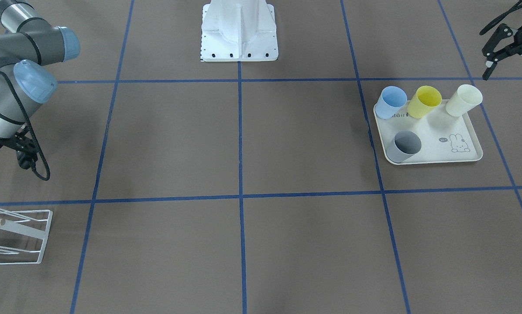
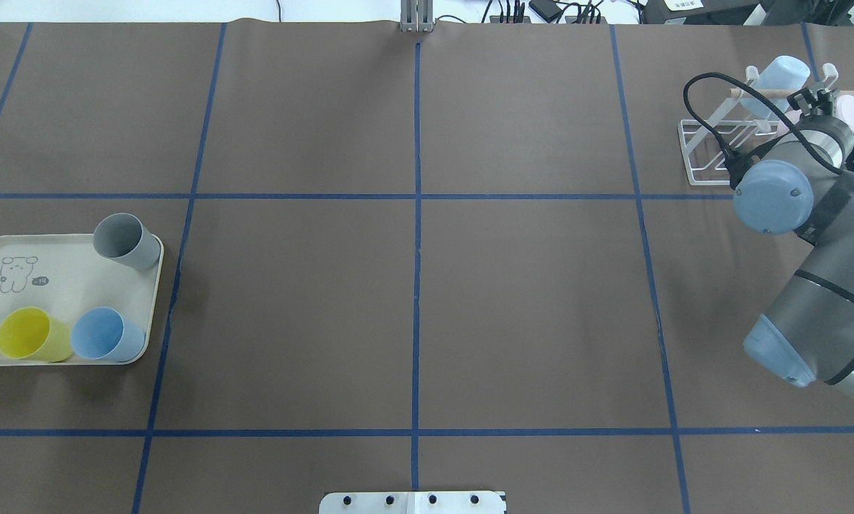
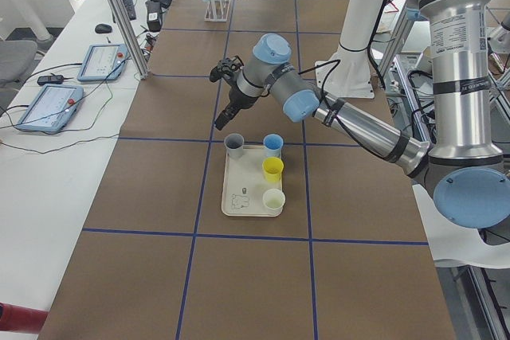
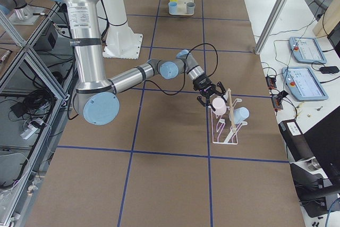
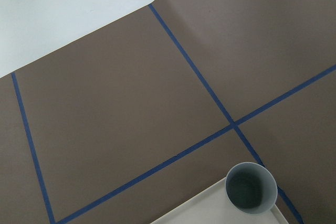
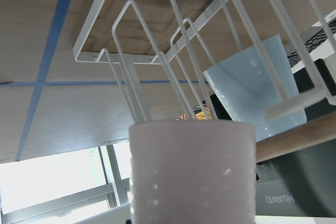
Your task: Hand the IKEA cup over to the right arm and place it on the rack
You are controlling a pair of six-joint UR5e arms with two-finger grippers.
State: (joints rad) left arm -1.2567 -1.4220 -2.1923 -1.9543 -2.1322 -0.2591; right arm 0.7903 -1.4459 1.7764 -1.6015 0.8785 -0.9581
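Pink and smooth, the cup (image 4: 218,103) is up at the rack (image 2: 712,153) at the right end of the counter (image 2: 527,307), just in front of the right arm (image 2: 820,257) and the right tool (image 4: 207,97). I think the hand-over part is done and this is the last step, putting the cup on the rack. The right wrist camera shows the cup big and close, with the thin prongs just past it. The right tool is clamped on the cup. I cannot tell if a prong is inside the cup yet. I think the next move is to line up the cup's open end with a free prong and slide it on slowly, without bumping the blue cup (image 6: 252,87) that hangs next to it. The cup is round, plain plastic (likely a bit slippery). The rack is thin white bent wire with a round wooden stick (image 6: 294,135), so it looks light and may slide if pushed. The left tool (image 1: 511,74) is well apart from all this, near the cream tray (image 2: 77,285) and the grey cup (image 5: 251,188), with its fingers apart and holding nothing.
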